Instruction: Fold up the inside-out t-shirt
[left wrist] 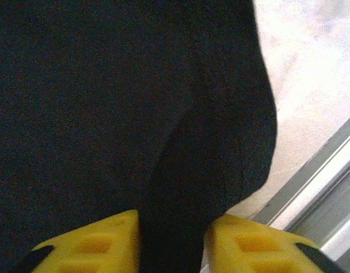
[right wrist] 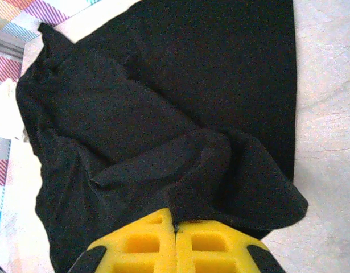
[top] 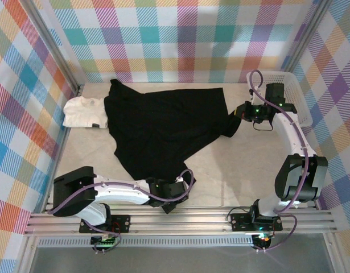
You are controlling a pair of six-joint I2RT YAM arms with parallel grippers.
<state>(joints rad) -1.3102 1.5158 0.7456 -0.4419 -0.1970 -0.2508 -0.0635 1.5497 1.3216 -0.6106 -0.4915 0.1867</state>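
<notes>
Black t-shirt (top: 163, 128) spread loose on tabletop (top: 237, 170). L gripper (top: 183, 183) jaws closing on its near edge. R gripper (top: 237, 114) jaws clenched on right edge, cloth bunched.

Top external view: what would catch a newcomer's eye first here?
A big black t-shirt sprawls across the middle of the table, touching a small white garment at far left. The left gripper is closing on its near corner and the right gripper pinches its right edge.

walls (top: 180, 40): bright plaid panels all round me | table (top: 231, 165): pale, stone-look, evenly lit | near edge: metal rails (top: 180, 218) | far right: white basket (top: 277, 74)
</notes>
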